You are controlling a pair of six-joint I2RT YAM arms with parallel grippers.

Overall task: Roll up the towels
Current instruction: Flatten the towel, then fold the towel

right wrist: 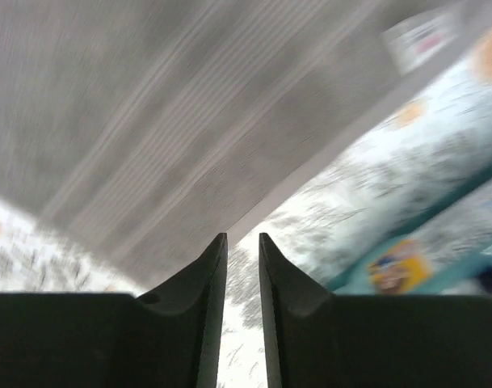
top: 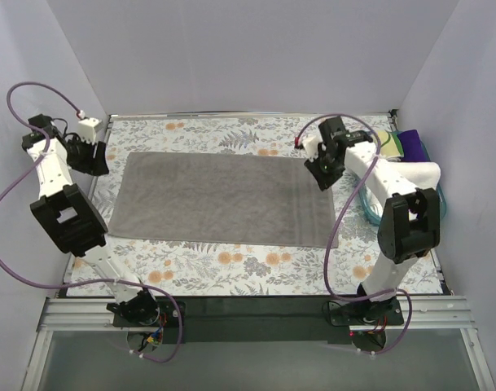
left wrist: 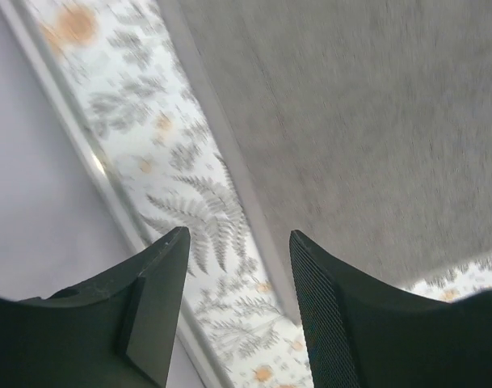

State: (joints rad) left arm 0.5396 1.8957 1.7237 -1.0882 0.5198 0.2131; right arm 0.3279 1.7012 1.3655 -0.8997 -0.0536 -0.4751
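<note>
A grey-brown towel lies spread flat on the floral table covering, long side running left to right. My left gripper hangs open and empty just off the towel's left edge; its wrist view shows that towel edge between and beyond the fingers. My right gripper hovers over the towel's far right corner with the jaws a narrow gap apart, holding nothing; its wrist view shows the towel's edge right ahead of the tips.
A teal basket at the right edge holds other towels, a white rolled one, a purple one and a yellow-green one. White walls close in the left, back and right.
</note>
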